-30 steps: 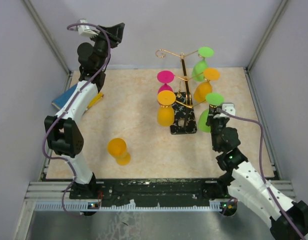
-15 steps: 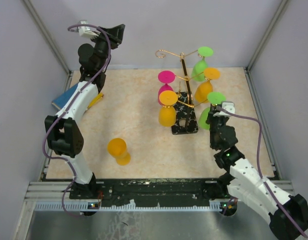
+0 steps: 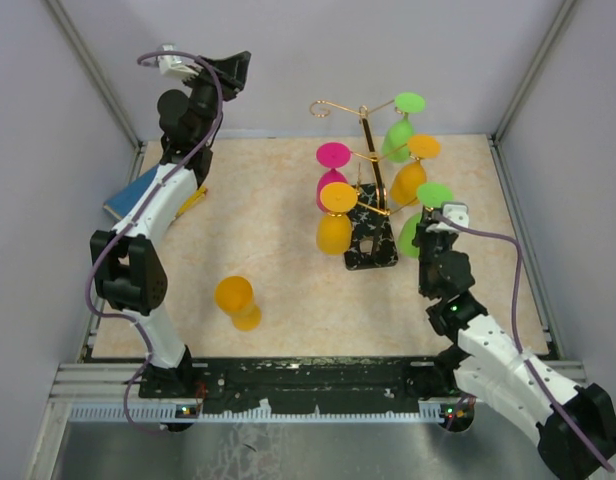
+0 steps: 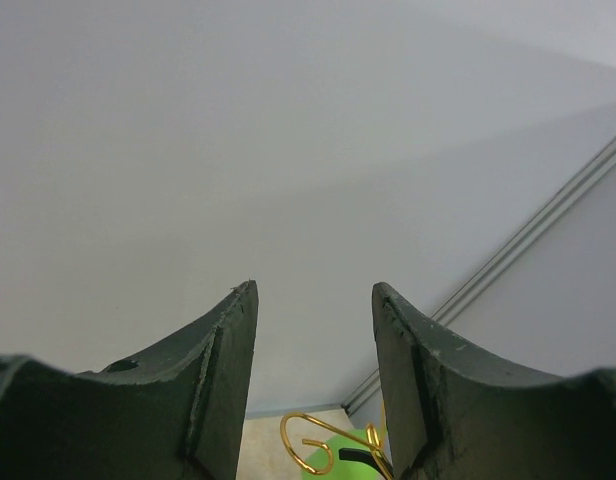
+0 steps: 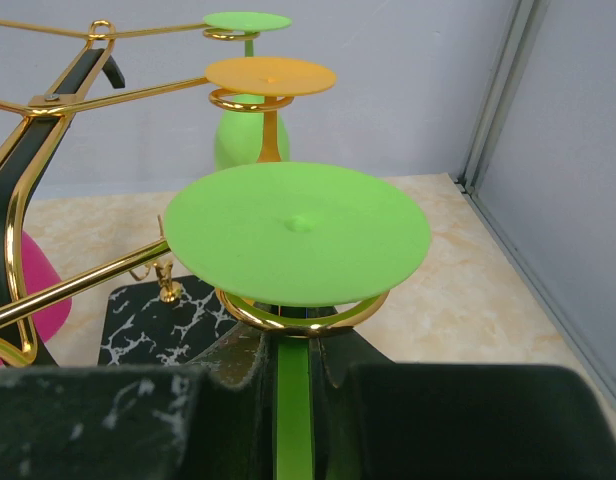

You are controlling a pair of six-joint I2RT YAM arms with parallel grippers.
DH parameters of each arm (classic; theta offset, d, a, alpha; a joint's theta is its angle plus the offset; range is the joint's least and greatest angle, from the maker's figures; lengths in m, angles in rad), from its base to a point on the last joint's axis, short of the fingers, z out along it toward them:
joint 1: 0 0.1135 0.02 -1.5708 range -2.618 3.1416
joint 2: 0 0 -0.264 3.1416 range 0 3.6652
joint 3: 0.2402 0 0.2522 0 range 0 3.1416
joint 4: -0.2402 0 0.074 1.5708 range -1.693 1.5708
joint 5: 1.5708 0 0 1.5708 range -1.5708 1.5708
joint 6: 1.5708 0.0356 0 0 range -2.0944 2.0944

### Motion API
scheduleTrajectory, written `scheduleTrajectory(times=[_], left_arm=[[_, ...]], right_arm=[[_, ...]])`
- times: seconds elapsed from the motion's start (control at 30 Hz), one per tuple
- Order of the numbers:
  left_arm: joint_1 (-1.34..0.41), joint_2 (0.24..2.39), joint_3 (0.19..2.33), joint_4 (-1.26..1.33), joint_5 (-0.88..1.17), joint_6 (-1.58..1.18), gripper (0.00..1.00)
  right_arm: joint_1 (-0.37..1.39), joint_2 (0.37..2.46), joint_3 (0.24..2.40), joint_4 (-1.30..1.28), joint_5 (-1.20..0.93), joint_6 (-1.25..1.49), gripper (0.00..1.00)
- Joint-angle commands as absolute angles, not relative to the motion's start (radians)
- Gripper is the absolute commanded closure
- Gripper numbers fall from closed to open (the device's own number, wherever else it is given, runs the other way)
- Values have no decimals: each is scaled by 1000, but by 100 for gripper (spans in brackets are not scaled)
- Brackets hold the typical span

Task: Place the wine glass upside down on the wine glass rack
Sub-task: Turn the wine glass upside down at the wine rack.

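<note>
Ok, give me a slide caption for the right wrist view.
Right gripper holds inverted green wine glass by its stem, foot over a wine glass rack spiral.

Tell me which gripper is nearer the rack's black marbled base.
Right. The right gripper holds a green glass by the stem just right of the base; the left gripper is raised far left, well away.

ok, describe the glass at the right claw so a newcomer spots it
Start at the gold wire rack on its black marbled base mid-table. At its near right, a green wine glass sits upside down, stem in a gold spiral, the right claw around that stem. The other green glass hangs higher and farther back, no claw near.
</note>
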State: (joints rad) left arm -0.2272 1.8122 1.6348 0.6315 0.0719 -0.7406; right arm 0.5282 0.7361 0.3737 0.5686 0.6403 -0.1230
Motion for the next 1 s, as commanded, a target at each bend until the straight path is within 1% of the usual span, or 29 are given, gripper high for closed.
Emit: scheduleTrajectory(times=[0.0, 0.1, 0.27, 0.53, 0.67, 0.73, 0.77, 0.8, 0.83, 0.97], left_arm=[[-221, 1786, 1626, 691, 95, -743, 44], [-221, 1788, 1624, 707, 106, -741, 44], [-221, 1791, 1624, 725, 120, -739, 44], [-221, 1795, 1625, 732, 121, -738, 44], [-221, 1799, 1627, 733, 123, -741, 44], [-221, 1802, 1629, 734, 124, -741, 44], [-221, 1802, 1630, 733, 123, -741, 44], [-221, 1802, 1631, 734, 123, -740, 44], [-221, 1802, 1630, 735, 122, -740, 44], [-221, 1799, 1626, 735, 123, -741, 44]], right_arm=[[531, 755, 383, 615, 708, -140, 100], [530, 756, 385, 618, 768, -143, 100], [531, 770, 396, 612, 844, -135, 96], [530, 757, 395, 604, 874, -133, 88], [531, 742, 393, 590, 873, -137, 87], [531, 727, 397, 567, 859, -134, 89], [531, 717, 396, 555, 844, -135, 92], [532, 706, 396, 541, 825, -136, 98], [531, 693, 396, 525, 806, -137, 100], [530, 631, 392, 452, 745, -130, 100]])
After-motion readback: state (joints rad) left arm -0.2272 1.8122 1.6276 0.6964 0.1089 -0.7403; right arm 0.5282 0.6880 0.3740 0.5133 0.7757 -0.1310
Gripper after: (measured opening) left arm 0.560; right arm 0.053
